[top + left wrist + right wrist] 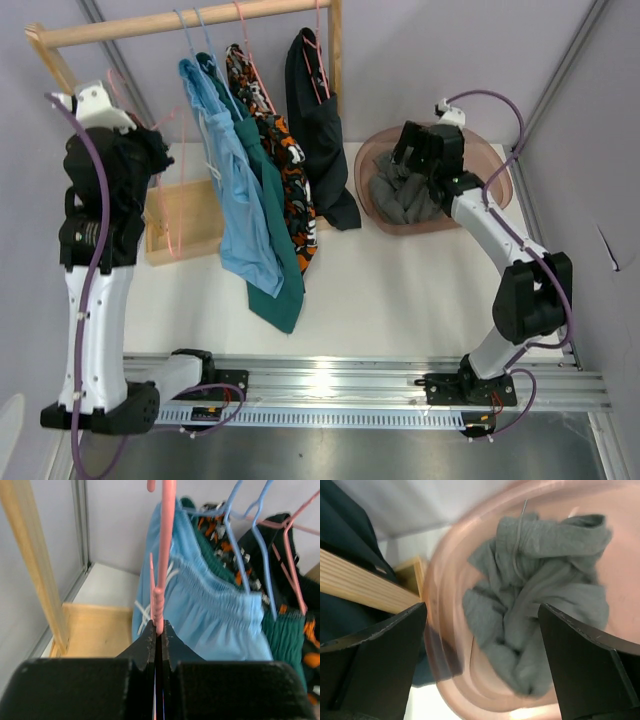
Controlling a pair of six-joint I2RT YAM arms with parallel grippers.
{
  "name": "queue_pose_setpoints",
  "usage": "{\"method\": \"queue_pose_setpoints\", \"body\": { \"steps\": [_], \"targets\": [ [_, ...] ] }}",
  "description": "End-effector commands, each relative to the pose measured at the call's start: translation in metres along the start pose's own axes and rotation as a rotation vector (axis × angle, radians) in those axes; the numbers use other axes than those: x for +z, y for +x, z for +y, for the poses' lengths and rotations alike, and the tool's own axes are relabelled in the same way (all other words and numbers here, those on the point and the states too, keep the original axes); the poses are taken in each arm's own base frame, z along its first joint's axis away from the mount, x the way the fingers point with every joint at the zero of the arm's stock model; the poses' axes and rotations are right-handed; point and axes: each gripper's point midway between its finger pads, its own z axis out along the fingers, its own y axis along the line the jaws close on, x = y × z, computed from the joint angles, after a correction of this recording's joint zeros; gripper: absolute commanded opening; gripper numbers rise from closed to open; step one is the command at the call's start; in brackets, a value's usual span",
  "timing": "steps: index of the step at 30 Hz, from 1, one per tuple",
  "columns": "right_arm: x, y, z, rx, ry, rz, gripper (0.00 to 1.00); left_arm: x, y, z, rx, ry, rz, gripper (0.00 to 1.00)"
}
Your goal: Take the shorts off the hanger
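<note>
Pale walls close in a white worktop (400,290), and a wooden rail (180,22) crosses the back of it.

The right hand (481,607) has its fingers spread wide and holds nothing. Straight under it lie the grey shorts (540,580), crumpled in a pink tub (445,580). They are the only thing seen in that tub. Just past the tub's rim, on the side toward the other arm, the black shorts (320,140) hang from a pink hanger.

The left hand (160,630) has its fingers pressed together on the wire of a bare pink hanger (167,540), which rises straight up from the fingertips. No cloth hangs on it. Whether its hook sits on the rail I cannot tell. Below and to the outer side of this hand is a shallow wooden tray (95,630), and what shows of it is bare wood. Just beside the pinched wire, toward the other arm, the light blue shorts (210,610) hang on a blue hanger. Behind them come the teal shorts (285,270), and then the patterned shorts (285,170), which hang close against the black pair.

I judge the task about a fifth done. One pair is off its hanger and in the tub, and four pairs are left to come off. The light blue pair is the nearest to the left hand.
</note>
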Motion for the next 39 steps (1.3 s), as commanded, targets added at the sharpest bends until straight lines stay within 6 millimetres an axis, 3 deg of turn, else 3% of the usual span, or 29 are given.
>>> {"method": "queue_pose_setpoints", "body": {
  "steps": [1,2,3,4,5,6,7,8,9,10,11,12,13,14,17,18,22,24,26,29,31,32,34,35,37,39],
  "targets": [
    [-0.032,0.065,0.001,0.071,0.018,0.148,0.99,0.019,-0.040,-0.019,0.026,0.062,-0.076,0.00],
    [-0.044,0.077,0.006,0.073,-0.006,0.146,0.99,0.021,-0.053,-0.021,0.025,0.068,-0.096,0.00],
    [-0.054,0.080,0.014,0.086,-0.042,0.112,0.99,0.030,-0.053,-0.023,0.029,0.076,-0.082,0.00],
    [-0.080,0.081,0.032,0.100,-0.090,0.080,0.99,0.048,-0.052,-0.028,0.041,0.092,-0.061,0.00],
    [-0.091,0.120,0.023,0.079,-0.077,0.139,0.99,0.051,-0.063,-0.028,0.045,0.088,-0.076,0.00],
    [-0.100,0.124,0.026,0.090,-0.084,0.115,0.99,0.062,-0.062,-0.027,0.055,0.083,-0.064,0.00],
    [-0.115,0.140,0.040,0.080,-0.126,0.133,0.99,0.058,-0.087,-0.031,0.056,0.089,-0.117,0.00],
    [-0.129,0.158,0.038,0.083,-0.144,0.146,0.99,0.086,-0.071,-0.019,0.063,0.043,-0.061,0.00],
    [-0.137,0.168,0.040,0.083,-0.156,0.154,0.99,0.097,-0.070,-0.016,0.061,0.032,-0.051,0.00],
    [-0.149,0.181,0.051,0.072,-0.201,0.176,0.99,0.096,-0.089,-0.019,0.057,0.038,-0.096,0.00],
    [-0.158,0.184,0.057,0.073,-0.234,0.174,1.00,0.121,-0.076,-0.014,0.062,0.019,-0.062,0.00],
    [-0.163,0.199,0.053,0.052,-0.230,0.196,0.99,0.132,-0.071,-0.011,0.066,0.010,-0.045,0.00],
    [-0.168,0.205,0.054,0.041,-0.236,0.205,0.99,0.134,-0.081,-0.012,0.060,0.010,-0.068,0.00],
    [-0.176,0.214,0.058,0.021,-0.254,0.227,0.99,0.152,-0.074,-0.007,0.062,-0.009,-0.049,0.00],
    [-0.186,0.221,0.060,0.004,-0.262,0.246,0.99,0.172,-0.069,0.003,0.049,-0.028,-0.046,0.00],
    [-0.189,0.222,0.062,-0.001,-0.273,0.245,0.99,0.185,-0.056,0.004,0.047,-0.024,-0.017,0.00],
    [-0.200,0.223,0.064,0.000,-0.296,0.238,0.99,0.203,-0.029,0.013,0.030,-0.038,0.056,0.00],
    [-0.203,0.224,0.065,-0.002,-0.298,0.242,0.99,0.206,-0.013,0.016,0.025,-0.045,0.100,0.00],
    [-0.204,0.223,0.066,-0.006,-0.299,0.242,0.99,0.198,-0.012,0.017,0.019,-0.053,0.099,0.05],
    [-0.208,0.222,0.067,-0.024,-0.293,0.248,0.99,0.187,-0.012,0.024,0.025,-0.078,0.100,0.35],
    [-0.211,0.221,0.069,-0.036,-0.293,0.246,0.99,0.178,-0.013,0.029,0.023,-0.095,0.103,0.45],
    [-0.213,0.221,0.068,-0.042,-0.290,0.249,0.99,0.174,-0.014,0.029,0.020,-0.097,0.100,0.64],
    [-0.218,0.217,0.072,-0.050,-0.296,0.242,0.99,0.165,-0.017,0.030,0.014,-0.099,0.094,0.77],
    [-0.222,0.215,0.071,-0.052,-0.293,0.241,0.99,0.153,-0.025,0.028,0.011,-0.093,0.075,0.82],
    [-0.229,0.213,0.072,-0.065,-0.292,0.234,0.99,0.138,-0.031,0.027,0.001,-0.091,0.063,0.82],
    [-0.234,0.207,0.071,-0.058,-0.287,0.213,0.99,0.111,-0.048,0.021,-0.017,-0.069,0.021,0.81]
  ]
}}
